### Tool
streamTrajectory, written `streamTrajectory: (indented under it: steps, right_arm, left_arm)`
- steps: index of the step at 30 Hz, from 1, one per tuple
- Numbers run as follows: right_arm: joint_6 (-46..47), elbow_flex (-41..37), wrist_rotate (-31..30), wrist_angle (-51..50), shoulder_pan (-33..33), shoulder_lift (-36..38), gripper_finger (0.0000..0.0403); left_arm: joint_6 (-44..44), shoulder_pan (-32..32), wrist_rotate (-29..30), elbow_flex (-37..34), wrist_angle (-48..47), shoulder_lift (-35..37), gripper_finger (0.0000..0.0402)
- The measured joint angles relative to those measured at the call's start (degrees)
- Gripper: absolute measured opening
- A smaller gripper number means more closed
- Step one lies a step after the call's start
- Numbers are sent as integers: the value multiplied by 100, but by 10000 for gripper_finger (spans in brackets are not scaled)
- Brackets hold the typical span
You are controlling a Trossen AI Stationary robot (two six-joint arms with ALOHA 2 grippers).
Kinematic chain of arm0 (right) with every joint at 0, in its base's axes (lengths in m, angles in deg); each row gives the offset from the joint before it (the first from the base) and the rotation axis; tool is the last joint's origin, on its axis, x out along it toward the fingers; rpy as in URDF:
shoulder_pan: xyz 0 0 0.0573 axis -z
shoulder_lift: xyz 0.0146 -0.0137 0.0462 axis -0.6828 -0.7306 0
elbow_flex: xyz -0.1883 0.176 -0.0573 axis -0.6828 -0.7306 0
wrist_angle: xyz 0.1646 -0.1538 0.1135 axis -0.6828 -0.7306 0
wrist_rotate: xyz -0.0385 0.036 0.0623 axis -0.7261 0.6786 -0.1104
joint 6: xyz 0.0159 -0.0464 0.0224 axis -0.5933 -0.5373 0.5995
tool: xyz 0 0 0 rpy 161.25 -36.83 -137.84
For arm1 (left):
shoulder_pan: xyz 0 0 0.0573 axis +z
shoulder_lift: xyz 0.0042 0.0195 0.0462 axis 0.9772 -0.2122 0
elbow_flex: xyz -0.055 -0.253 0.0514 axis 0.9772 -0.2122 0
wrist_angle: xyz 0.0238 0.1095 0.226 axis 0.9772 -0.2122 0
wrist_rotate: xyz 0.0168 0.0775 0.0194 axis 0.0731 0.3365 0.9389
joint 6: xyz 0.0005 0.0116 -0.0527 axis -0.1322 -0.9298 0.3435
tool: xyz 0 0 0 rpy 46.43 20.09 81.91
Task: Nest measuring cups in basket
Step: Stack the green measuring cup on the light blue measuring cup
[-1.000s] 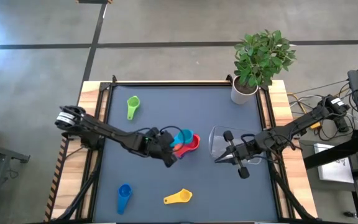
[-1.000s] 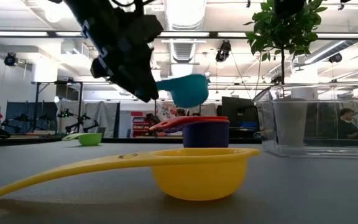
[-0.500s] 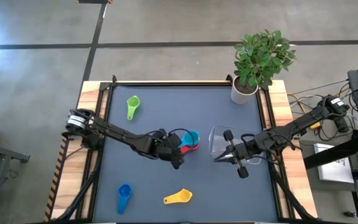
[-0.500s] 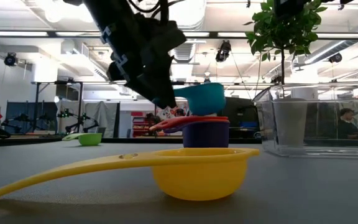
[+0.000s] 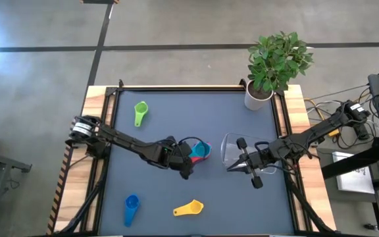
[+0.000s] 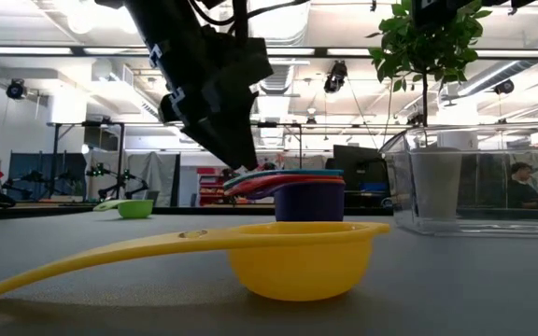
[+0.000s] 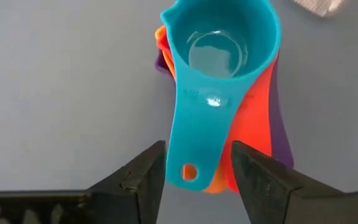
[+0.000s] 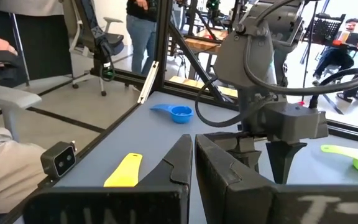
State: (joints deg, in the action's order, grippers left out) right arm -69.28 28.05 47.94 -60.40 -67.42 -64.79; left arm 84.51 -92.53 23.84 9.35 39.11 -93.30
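Our left gripper (image 7: 196, 171) is nesting the light blue plastic measuring cup (image 7: 219, 68) mid-table.
Its fingers are straddling the handle, open; our right gripper (image 5: 245, 162), closed, is waiting by the clear plastic basket (image 5: 232, 146).

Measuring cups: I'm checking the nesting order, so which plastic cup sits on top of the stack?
The light blue plastic measuring cup, nested above the red, orange and purple ones.

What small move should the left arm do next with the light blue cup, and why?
Probably lift the left tool straight up and away. The light blue cup already sits nested in the stack of cups on the table, and the tool's fingers stand apart on either side of its handle, no longer clamping it.
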Motion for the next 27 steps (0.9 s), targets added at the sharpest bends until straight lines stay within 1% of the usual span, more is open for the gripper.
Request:
streamTrajectory:
  steps: [5,8,11,14,18,23,27]
  right_arm:
    - [71,0,-4,-12,0,0,9]
    - [96,0,-6,-45,0,0,9]
    - [210,0,-8,-87,0,0,9]
    - [304,-1,-10,-215,0,0,9]
    - [306,-2,-104,-231,0,-2,9]
    - [297,-2,-180,-136,0,-2,9]
    - [297,-2,-285,-124,0,-3,9]
  left_arm:
    - [-82,-148,-154,325,-680,93,166]
    - [-254,-437,50,455,-899,264,166]
    - [-274,-829,312,305,-937,571,166]
    - [12,-1314,283,-24,-1101,907,166]
    - [839,-1958,82,-424,-1415,1503,160]
    - [2451,-2541,8,-803,-2147,2084,151]
    - [3776,-2826,66,-1020,-3125,2386,143]
